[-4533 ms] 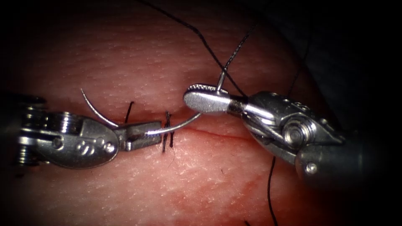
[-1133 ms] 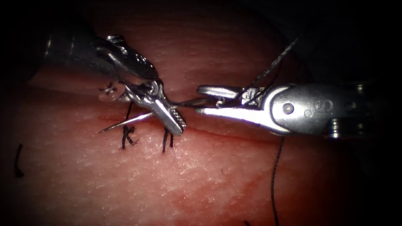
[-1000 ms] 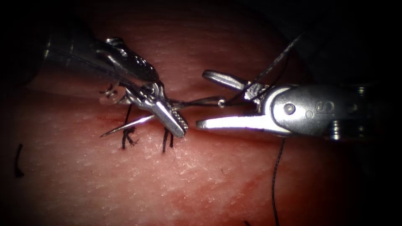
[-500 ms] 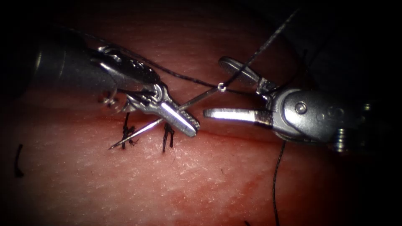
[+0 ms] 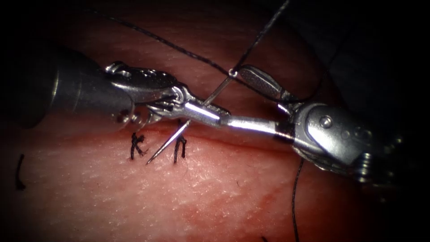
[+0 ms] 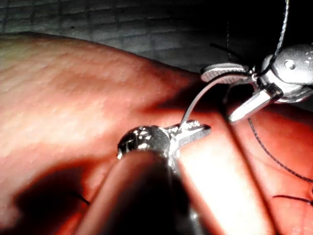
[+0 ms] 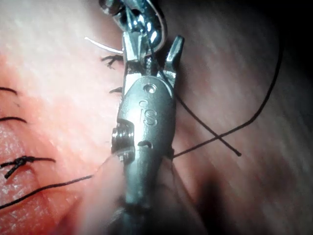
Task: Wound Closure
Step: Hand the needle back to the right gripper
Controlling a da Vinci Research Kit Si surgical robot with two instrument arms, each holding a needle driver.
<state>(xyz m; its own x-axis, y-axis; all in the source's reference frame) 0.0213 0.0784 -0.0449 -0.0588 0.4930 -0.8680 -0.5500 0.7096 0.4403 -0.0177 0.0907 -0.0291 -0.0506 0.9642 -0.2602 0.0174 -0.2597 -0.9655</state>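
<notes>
**A:** Where is your needle (image 5: 188, 125) at this moment?

**B:** Your left gripper (image 5: 204, 112) has it, jaws closed on the shaft about midway along its curve. The pointed end slants down and to the left, free above the tissue (image 5: 215, 192), and ends between the two tied stitches (image 5: 136, 145) on the near side of the cut (image 5: 251, 144). The swaged end rises up and to the right, to the spot where the thread (image 5: 179, 47) joins it. The needle is not in the tissue.

**A:** And your right gripper (image 5: 244, 101)?

**B:** Its jaws stand wide apart and hold nothing. The far jaw lies just beside the needle's swaged end. The near jaw reaches left along the cut until its tip meets the tip of your left gripper; I cannot tell whether they touch.

**A:** How does the thread run?

**B:** From the swaged end one strand climbs up and to the right into the dark, and another crosses the far tissue toward the left. A further strand hangs down on the right, below your right tool.

**A:** What does your left wrist view add?

**B:** The needle (image 6: 193, 105) arches from your left gripper (image 6: 193, 133) up toward the spread jaws of the right gripper (image 6: 234, 93).

**A:** Anything else on the tissue?

**B:** A short cut end of thread (image 5: 19, 172) lies far to the left, and red fluid (image 5: 242, 210) stains the near surface.
</notes>
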